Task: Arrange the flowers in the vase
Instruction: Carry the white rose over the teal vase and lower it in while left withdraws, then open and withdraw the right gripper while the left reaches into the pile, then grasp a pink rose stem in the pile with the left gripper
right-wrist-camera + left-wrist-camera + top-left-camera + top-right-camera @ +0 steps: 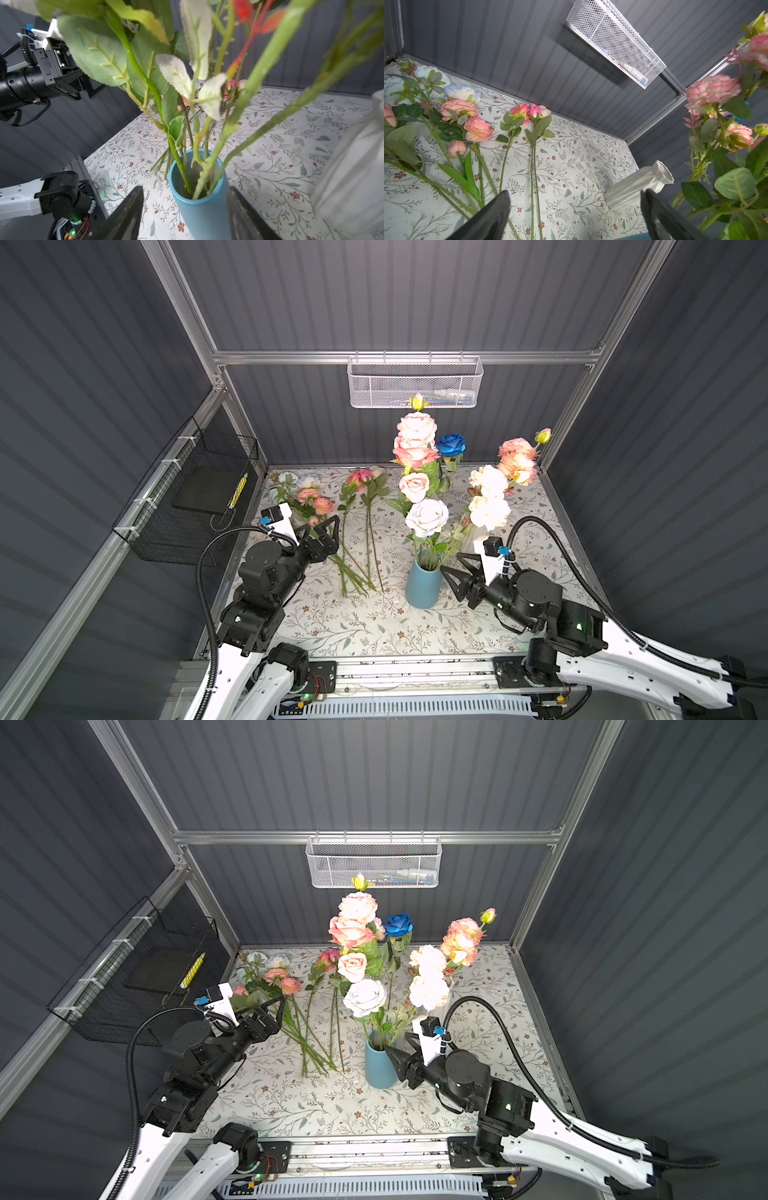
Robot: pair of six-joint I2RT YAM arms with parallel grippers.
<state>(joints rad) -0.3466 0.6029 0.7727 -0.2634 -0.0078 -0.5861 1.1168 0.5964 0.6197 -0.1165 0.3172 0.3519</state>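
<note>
Right gripper [449,562] spread beside blue vase [422,589]; left gripper [575,191] spread wide. Flowers [427,516] pink, cream, blue, green-stemmed.

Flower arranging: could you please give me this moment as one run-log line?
left tool open above loose flowers | right tool open, empty, beside blue vase | vase holds several standing flowers

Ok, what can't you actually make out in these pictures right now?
White mesh basket: its contents are too small behind the mesh in both top views.
White vase: blurred and cut off by the edge in the right wrist view; mostly behind the cream blooms in a top view.
Blue vase: its wall hides how deep the stems go; its base is cut off in the right wrist view.
</note>
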